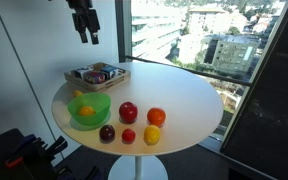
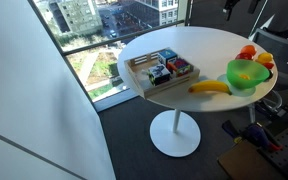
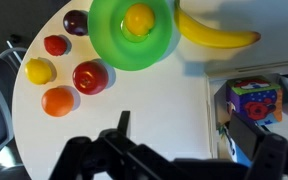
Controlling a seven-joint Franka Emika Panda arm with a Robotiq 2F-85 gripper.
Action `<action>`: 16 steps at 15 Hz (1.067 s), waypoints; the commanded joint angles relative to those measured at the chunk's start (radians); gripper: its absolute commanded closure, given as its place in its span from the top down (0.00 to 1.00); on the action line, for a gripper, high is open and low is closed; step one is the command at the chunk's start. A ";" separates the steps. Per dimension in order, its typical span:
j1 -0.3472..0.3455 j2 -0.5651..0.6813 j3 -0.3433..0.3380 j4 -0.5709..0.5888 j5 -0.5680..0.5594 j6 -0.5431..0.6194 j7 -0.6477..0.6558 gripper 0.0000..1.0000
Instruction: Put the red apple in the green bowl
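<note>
Gripper (image 1: 86, 38): spread apart, nothing held. Approach stage judged. Red apple (image 3: 90, 77), below it beside green bowl (image 3: 104, 45), to be reached.

Wrist view: green bowl (image 3: 134, 48) cut by top edge; wooden tray (image 3: 252, 100) cut by right edge; tool (image 3: 189, 150) dark, blurred, cut by bottom edge. Exterior view: fruits (image 2: 254, 55) partly hidden behind bowl, small but possible to tell apart.

Red apple (image 1: 128, 111): round, glossy, outside bowl, just beside it at 3 o'clock in an exterior view. Green bowl (image 1: 93, 120): lime, round, shallow, upright.
</note>
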 commanded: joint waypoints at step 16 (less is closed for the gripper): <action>-0.072 0.120 -0.138 0.084 0.020 -0.004 -0.114 1.00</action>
